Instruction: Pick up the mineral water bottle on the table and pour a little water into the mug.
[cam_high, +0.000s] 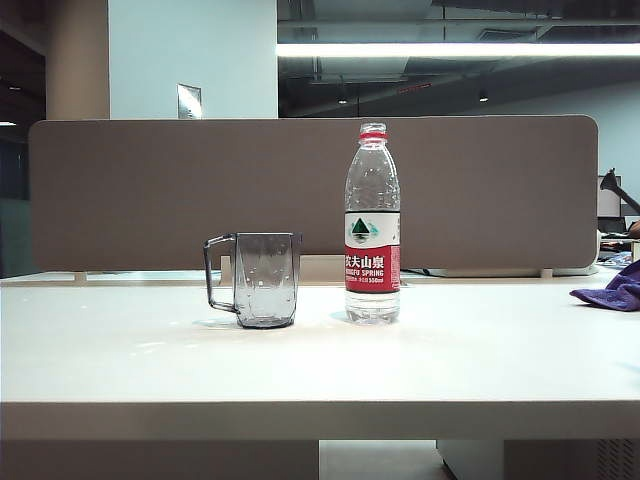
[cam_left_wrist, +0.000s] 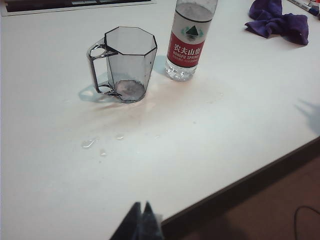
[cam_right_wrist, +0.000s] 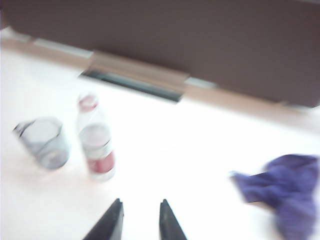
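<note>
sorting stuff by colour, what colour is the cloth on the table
Purple; the cloth lies crumpled on the white table, clearest in the left wrist view.

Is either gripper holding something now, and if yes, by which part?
Nothing is held. The right gripper has a gap between its fingers with only table inside. The left gripper is shut on nothing. The bottle and mug stand free.

You see a tall clear plastic bottle with a red-and-white label (cam_high: 372, 225) standing upright on the wide white tabletop (cam_high: 320, 365). Just beside it stands a short smoky-grey see-through mug (cam_high: 264, 279), its handle pointing away from the bottle.
</note>
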